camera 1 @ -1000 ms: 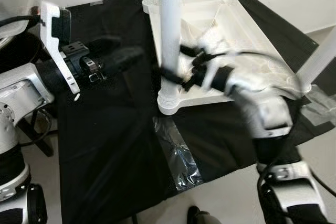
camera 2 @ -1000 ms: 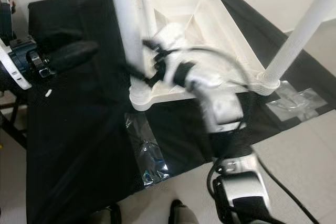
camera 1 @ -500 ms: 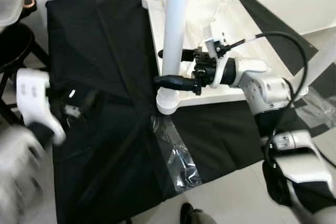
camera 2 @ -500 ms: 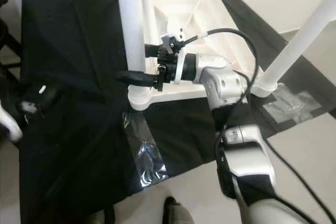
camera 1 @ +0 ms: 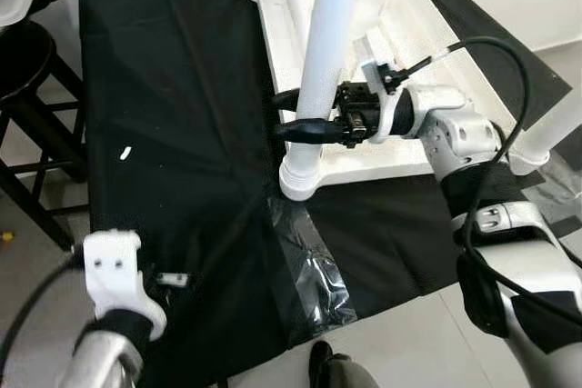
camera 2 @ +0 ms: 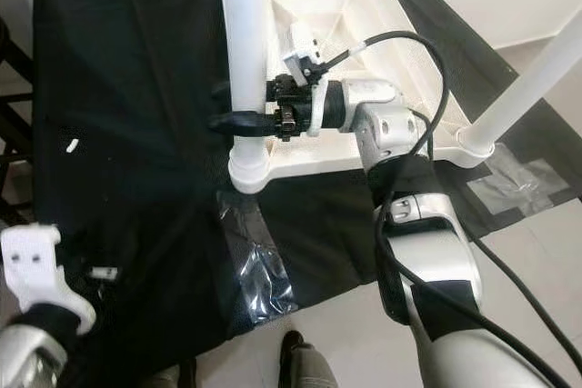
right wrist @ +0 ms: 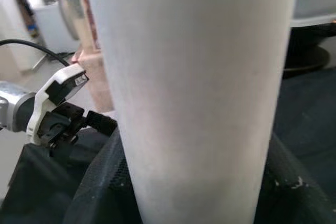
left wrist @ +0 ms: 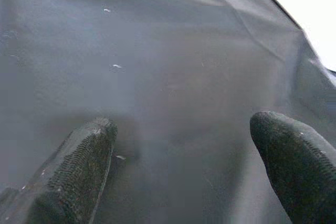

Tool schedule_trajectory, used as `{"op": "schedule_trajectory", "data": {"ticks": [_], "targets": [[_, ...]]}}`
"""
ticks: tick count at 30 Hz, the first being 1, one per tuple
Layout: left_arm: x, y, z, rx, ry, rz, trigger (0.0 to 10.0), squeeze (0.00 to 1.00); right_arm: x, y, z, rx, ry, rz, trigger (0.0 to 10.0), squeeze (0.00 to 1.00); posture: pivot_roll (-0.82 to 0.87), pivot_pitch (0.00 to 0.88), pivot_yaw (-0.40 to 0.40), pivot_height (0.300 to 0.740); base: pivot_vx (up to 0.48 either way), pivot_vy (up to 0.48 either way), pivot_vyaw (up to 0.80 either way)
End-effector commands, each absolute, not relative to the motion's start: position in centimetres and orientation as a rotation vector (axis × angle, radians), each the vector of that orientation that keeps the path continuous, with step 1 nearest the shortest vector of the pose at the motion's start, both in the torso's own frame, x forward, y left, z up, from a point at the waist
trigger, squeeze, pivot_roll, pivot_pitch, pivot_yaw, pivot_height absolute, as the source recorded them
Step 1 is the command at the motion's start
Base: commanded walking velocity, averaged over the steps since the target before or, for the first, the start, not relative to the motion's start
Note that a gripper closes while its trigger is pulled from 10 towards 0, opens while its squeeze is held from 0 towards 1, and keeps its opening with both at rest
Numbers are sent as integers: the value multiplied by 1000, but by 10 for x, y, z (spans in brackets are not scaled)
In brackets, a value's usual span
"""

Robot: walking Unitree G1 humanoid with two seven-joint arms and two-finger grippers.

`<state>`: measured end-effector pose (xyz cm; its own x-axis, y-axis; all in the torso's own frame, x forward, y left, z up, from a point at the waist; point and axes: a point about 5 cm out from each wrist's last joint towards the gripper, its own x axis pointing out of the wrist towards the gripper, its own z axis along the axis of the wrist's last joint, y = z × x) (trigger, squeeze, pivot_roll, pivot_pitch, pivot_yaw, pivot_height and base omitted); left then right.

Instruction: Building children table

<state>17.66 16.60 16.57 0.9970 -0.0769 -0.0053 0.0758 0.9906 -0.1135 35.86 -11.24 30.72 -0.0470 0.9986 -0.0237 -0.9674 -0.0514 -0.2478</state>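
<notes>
Right claw (camera 1: 296,114) grips table leg (right wrist: 194,93).

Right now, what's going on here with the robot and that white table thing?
A white plastic children's table lies upside down on a black cloth spread over a table top, its round white legs pointing up. The right gripper is shut on the nearest white leg, which stands in its corner socket. The left gripper hangs open, low over the cloth, holding nothing. A clear plastic wrapper lies on the cloth near its front edge.
</notes>
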Motion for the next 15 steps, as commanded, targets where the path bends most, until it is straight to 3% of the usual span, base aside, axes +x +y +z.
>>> {"op": "schedule_trajectory", "data": {"ticks": [1, 7, 9, 10, 11, 13, 14, 15], "targets": [[173, 163, 165, -94, -5, -68, 10000, 0, 357, -114, 305, -203, -167, 1654, 0, 0, 147, 330, -68, 740, 0, 0, 0], [174, 155, 157, -80, -1, -104, 10000, 0, 346, -123, 295, -198, -182, 1549, 0, 0, 107, 317, -79, 740, 0, 0, 0], [175, 152, 155, -82, -7, -113, 10000, 0, 332, -117, 268, -138, -131, 1287, 0, 0, 82, 310, -86, 740, 0, 0, 0], [175, 152, 155, -82, -7, -113, 10000, 0, 332, -117, 268, -138, -131, 1287, 0, 0, 82, 310, -86, 740, 0, 0, 0], [175, 152, 154, -82, -10, -117, 10000, 0, 325, -115, 259, -118, -117, 1173, 0, 0, 82, 310, -86, 740, 0, 0, 0], [179, 153, 153, -80, -13, -127, 10000, 0, 295, -102, 210, -84, 40, 733, 0, 0, 53, 305, -70, 740, 0, 0, 0], [179, 153, 153, -80, -13, -127, 10000, 0, 295, -102, 210, -84, 40, 733, 0, 0, 53, 305, -70, 740, 0, 0, 0], [180, 152, 153, -78, -18, -130, 10000, 0, 280, -102, 196, -43, 109, 590, 0, 0, 53, 305, -70, 740, 0, 0, 0]]}}
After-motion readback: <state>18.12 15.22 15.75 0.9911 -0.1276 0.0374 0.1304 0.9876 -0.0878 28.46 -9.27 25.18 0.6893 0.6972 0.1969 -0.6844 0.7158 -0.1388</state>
